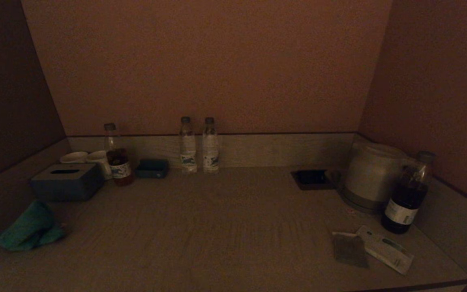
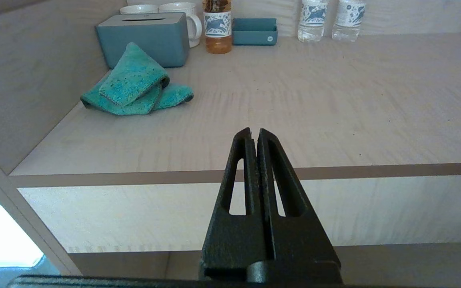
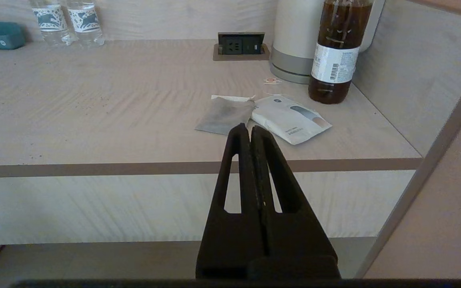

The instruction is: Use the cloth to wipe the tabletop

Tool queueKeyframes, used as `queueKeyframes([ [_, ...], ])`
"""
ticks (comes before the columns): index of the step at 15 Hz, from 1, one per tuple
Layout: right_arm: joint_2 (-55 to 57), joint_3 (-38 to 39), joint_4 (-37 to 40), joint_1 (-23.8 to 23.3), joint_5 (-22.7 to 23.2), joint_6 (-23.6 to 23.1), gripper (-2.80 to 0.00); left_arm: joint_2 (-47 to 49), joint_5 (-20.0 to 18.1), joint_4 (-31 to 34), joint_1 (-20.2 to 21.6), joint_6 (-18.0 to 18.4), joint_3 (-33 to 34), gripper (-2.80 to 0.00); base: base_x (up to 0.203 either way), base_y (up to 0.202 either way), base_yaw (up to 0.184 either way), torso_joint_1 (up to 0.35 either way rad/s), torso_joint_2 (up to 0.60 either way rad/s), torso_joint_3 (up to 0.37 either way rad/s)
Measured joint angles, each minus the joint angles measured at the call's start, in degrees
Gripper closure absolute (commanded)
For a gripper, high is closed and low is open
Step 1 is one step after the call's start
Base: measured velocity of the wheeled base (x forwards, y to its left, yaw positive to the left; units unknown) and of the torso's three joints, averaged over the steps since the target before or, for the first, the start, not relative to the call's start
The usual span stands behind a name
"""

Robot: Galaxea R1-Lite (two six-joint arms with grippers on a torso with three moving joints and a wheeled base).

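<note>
Pale wood-grain tabletop fills an alcove walled on three sides, and nothing on it has been wiped yet. Taking the blue-grey tissue box as landmark: the cloth, a teal terry towel folded over on itself, lies just in front of the box, against the left wall and touching or nearly touching the box's lower front edge. Behind the box stand two white mugs, beside it a bottle of amber drink, and further along a small teal tray.

By the look of it the cloth is light, soft and limp, with a grippy pile; it will sag and may unfold when lifted. The raised upper fold, the thickest bunched part, seems the best place to pinch, from above.

Both arms hang off the table's front edge, well short of the box. The left gripper has its fingers pressed together, empty, with the cloth well ahead of it. The right gripper is likewise closed on nothing, far across from the box, facing some packets.
</note>
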Motion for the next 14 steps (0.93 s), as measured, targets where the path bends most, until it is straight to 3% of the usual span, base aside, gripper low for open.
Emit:
queueKeyframes([
  [14, 0.0, 0.0, 0.0, 0.0, -0.01, 0.0, 0.0, -0.02, 0.0, 0.06, 0.02, -0.33, 0.0, 0.0, 0.0, 0.0, 0.0, 0.0, 0.0, 0.0],
])
